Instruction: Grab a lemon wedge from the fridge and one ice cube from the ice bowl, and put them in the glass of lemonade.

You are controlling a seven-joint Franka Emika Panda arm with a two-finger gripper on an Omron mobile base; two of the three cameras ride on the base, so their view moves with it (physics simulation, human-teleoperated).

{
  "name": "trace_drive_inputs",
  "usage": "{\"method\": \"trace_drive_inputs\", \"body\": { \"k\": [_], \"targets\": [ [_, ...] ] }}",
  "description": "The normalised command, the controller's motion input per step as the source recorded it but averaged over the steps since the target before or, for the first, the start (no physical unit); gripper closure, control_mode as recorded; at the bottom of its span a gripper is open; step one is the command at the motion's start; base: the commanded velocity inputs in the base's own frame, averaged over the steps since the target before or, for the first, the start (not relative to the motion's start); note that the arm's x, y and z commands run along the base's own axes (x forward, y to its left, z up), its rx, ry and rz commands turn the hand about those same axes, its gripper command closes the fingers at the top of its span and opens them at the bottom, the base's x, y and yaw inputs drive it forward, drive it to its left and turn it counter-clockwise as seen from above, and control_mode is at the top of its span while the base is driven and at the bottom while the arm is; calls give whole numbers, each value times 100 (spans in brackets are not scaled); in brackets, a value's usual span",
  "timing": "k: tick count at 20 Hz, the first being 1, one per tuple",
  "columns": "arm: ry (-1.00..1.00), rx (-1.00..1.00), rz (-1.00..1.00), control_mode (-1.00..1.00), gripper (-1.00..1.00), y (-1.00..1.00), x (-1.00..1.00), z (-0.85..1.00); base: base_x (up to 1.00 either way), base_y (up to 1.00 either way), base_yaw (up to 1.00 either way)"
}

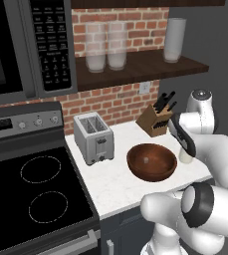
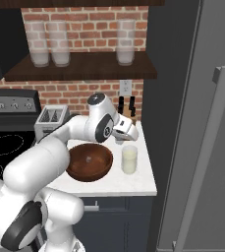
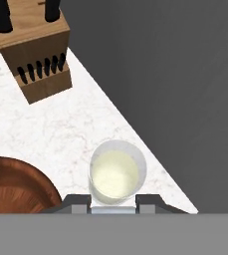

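Note:
The glass of lemonade (image 3: 116,175) stands near the counter's right edge, right beside the ice bowl (image 3: 13,185). My gripper (image 3: 113,205) hangs just above the glass, its jaws narrow with a pale whitish ice cube (image 3: 113,210) pinched between them. From the right base view, the gripper (image 2: 120,141) points down over the glass (image 2: 129,160), next to the wooden ice bowl (image 2: 89,162). A small ice cube (image 1: 145,160) lies inside the bowl (image 1: 152,172). The fridge (image 2: 217,147) stands shut on the right. The lemon wedge is hidden.
A knife block (image 3: 36,52) sits at the back of the white counter (image 3: 60,129), close behind the glass. A silver toaster (image 1: 93,137) stands left of the bowl, and the black stove (image 1: 31,194) lies beyond it. Tall frosted glasses (image 1: 105,47) line the shelf above.

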Motion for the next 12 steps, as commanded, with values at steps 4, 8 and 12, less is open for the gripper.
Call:
{"method": "trace_drive_inputs", "body": {
  "k": [4, 8, 12],
  "targets": [
    [0, 0, 0, -100, 100, 0, 0, 0, 0, 0, 0],
    [0, 0, 0, -100, 100, 0, 0, 0, 0, 0, 0],
    [0, 0, 0, -100, 100, 0, 1, 0, 0, 0, 0]
  ]
}}
